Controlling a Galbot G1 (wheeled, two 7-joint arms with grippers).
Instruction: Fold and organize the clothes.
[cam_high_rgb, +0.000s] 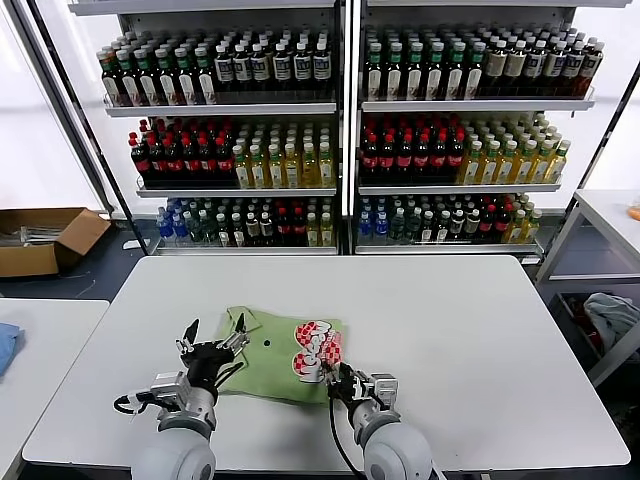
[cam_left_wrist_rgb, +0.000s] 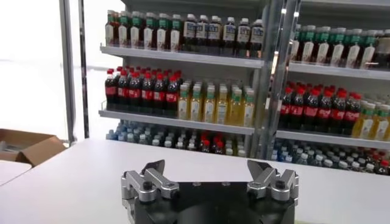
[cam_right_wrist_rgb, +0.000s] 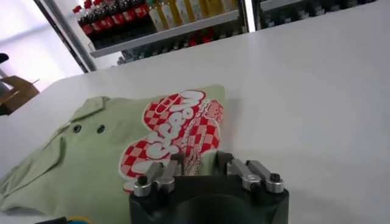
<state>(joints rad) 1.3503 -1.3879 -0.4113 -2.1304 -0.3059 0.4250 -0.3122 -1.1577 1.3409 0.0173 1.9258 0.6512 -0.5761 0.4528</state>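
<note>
The clothes are one light green polo shirt (cam_high_rgb: 270, 358) with a red-and-white chest print, lying partly folded on the white table (cam_high_rgb: 450, 330) near its front edge. In the right wrist view the shirt (cam_right_wrist_rgb: 103, 158) shows its collar, two dark buttons and the print. My right gripper (cam_high_rgb: 332, 372) (cam_right_wrist_rgb: 200, 159) sits at the shirt's near right edge, by the print, with its jaws closing on a bunched fold of the fabric. My left gripper (cam_high_rgb: 215, 326) (cam_left_wrist_rgb: 206, 167) stands open well above the shirt's left edge, nothing between its fingers.
Shelves of bottles (cam_high_rgb: 340, 130) stand behind the table. A cardboard box (cam_high_rgb: 45, 240) lies on the floor at the left. A blue cloth (cam_high_rgb: 5, 345) rests on a side table to the left, and a grey-blue bundle (cam_high_rgb: 610, 315) lies under the right side table.
</note>
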